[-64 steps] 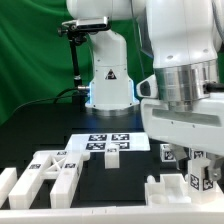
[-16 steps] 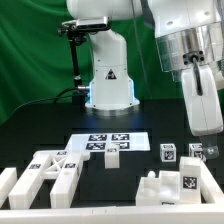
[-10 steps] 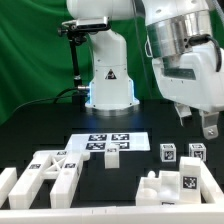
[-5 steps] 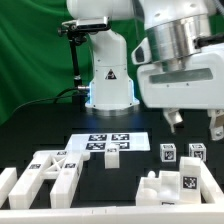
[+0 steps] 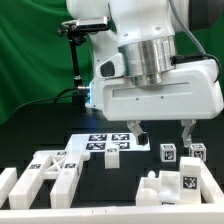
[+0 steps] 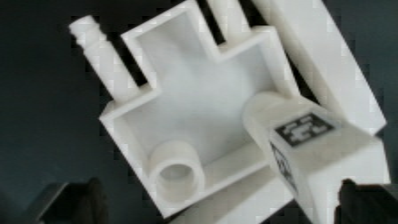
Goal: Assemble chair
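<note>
Hand (image 5: pixel 163 131) swung toward exterior view's left, fingers spread, empty, above small cube (image 5: pixel 168 152); marker board (image 5: pixel 78 141) beside.

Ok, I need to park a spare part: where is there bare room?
Bare black table lies in front of the marker board, between the cluster of chair parts on the exterior view's left and the notched block. Another bare patch lies behind that cluster. The exterior view's right is crowded: two tagged cubes, the notched block, the open gripper hanging there.
</note>
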{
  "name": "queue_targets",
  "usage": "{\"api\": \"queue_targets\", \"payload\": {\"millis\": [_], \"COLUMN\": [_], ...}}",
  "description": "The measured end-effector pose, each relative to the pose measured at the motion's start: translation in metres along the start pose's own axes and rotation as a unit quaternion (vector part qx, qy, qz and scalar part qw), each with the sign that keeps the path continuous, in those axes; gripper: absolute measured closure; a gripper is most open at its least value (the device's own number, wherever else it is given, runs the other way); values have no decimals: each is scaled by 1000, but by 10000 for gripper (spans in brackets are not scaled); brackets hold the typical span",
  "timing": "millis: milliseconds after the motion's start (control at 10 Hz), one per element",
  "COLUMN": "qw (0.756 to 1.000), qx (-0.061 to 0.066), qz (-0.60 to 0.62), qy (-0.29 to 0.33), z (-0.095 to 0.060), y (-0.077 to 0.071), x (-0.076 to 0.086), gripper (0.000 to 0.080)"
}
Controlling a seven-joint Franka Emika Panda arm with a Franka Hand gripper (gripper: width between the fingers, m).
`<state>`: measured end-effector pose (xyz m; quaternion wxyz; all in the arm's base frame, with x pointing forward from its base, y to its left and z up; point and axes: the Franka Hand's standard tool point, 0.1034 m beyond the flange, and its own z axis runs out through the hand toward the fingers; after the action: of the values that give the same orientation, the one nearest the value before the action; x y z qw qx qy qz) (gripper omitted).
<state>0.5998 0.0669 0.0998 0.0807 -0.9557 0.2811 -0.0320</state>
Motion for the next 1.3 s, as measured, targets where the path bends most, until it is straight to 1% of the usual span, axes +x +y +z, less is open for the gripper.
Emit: {"api": "queue_targets", "payload": {"millis": [300,400,500,700,800,900,1000,1100,1200,1300], "qw": [996,991,985,967,958,960,961,961,961,955], "qx": [-1,-2,-10,-37,-37,-35,-37,-37,-40,-64], "qz": [-90,-131,-171,-251,-283,-276,-272,-273,-270,-264], "qy": [0,-1,-8,-16,-12,-14,-29,-26,-48,-123], "z": [0,2,7,9,11,9,10,10,11,13], "y": [2,5,19,52,64,70,67,67,70,84], "x": [1,1,-1,2,5,10,5,6,1,-11], "gripper": [150,150,150,150,150,150,150,150,150,150]}}
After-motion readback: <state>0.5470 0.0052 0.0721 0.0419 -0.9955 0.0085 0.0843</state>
